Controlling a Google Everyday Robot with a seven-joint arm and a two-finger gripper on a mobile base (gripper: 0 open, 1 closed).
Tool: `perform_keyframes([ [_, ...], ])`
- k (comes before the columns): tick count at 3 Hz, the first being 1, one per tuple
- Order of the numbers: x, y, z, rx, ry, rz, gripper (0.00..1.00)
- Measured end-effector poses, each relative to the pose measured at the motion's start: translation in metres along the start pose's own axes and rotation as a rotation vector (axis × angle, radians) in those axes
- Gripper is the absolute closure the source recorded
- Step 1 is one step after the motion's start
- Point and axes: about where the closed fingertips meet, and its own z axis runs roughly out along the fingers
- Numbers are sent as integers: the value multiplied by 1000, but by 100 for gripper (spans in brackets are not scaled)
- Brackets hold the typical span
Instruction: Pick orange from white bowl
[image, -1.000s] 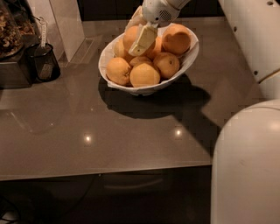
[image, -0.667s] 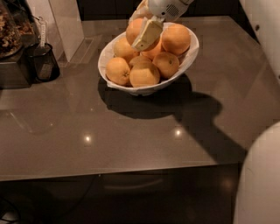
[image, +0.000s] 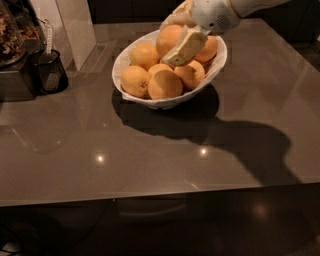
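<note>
The white bowl (image: 125, 60) stands at the back middle of the dark glossy table and holds several oranges. My gripper (image: 169, 43) reaches in from the upper right, over the back of the bowl. Its near finger (image: 185, 46) lies against the front right of the large orange (image: 166, 34) at the top of the pile, and the far finger (image: 175, 18) is behind that orange. The fingers are closed on it, and it sits a little higher than the others. Smaller oranges lie in front, one at the left (image: 135, 80) and one in the middle (image: 164, 85).
A black cup (image: 50, 75) with a utensil in it stands at the left, next to a dark container of nuts (image: 10, 40). A white panel (image: 75, 25) rises behind them. The table's front edge (image: 160, 197) runs across the lower part of the view.
The bulky white arm body has left the right foreground and the bowl has stayed in place. The gripper has stayed at the top orange, with its fingers on both sides of it.
</note>
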Motion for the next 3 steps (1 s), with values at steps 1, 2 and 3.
perform_keyframes([
  [1,3,33,-24,38,-95,44,100],
  [2,7,56,-46,86,-140,62,100],
  [3,8,73,-68,140,-145,78,100],
])
